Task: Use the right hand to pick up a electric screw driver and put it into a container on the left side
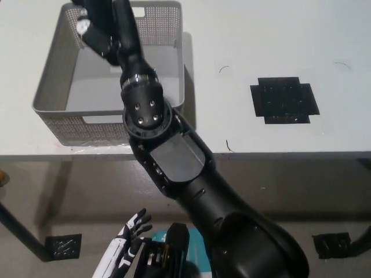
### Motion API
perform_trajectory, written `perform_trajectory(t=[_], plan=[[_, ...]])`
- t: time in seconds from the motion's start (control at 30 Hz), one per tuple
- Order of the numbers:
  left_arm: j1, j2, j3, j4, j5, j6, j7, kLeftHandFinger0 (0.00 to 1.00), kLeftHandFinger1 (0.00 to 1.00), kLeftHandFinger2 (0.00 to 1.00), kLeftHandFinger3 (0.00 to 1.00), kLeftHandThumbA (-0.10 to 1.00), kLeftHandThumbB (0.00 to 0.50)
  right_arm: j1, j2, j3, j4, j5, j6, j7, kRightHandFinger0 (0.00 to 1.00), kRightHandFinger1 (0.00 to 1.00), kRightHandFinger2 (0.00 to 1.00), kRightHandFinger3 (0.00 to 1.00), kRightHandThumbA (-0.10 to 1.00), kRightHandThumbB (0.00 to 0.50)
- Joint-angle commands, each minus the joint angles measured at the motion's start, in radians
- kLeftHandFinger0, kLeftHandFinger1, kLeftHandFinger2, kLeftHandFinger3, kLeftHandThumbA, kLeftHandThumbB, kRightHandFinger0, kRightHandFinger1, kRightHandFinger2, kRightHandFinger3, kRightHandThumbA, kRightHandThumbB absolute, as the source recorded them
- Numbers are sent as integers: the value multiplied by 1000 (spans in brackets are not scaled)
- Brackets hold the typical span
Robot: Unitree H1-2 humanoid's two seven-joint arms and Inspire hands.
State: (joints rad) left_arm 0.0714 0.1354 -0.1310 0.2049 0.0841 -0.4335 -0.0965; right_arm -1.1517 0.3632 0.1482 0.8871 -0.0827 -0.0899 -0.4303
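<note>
My black right arm reaches from the bottom right across the table to the grey mesh basket (51,99) at the left. My right hand (97,28) hangs over the basket's far left corner, dark against the arm. Whether it holds anything is unclear, and no electric screwdriver can be made out. What shows of the basket's floor is bare. My white left hand (128,243) rests low at the lower left, below the table edge, open with its fingers spread.
A black square mat (284,99) lies on the white table right of the middle. The table's front edge (278,154) runs across the picture below it. A dark table leg (23,237) stands at the lower left.
</note>
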Motion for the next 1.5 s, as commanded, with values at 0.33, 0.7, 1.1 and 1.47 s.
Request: perform_trajectory(t=[0.33,0.7,1.1,1.47], plan=[[-10,23,-16,-37,-2,-30,-41,777,767,799,1000,961,296,-55,-21,-77,247,11,-142,-18,0,228,660,651,-100,122],[-19,33,-28,-55,17,-21,-49,797,705,720,1000,966,281,-58,-35,-114,330,20,-233,-73,0,262,660,546,-100,163],[-32,36,-36,-46,13,-35,-67,775,675,673,1000,964,245,-29,-60,-100,288,8,-288,53,949,1000,1000,1000,397,234],[-40,41,-36,-45,10,-36,-82,748,658,658,1000,963,240,-1,-67,-109,254,29,-295,73,871,1000,1000,1000,506,156]])
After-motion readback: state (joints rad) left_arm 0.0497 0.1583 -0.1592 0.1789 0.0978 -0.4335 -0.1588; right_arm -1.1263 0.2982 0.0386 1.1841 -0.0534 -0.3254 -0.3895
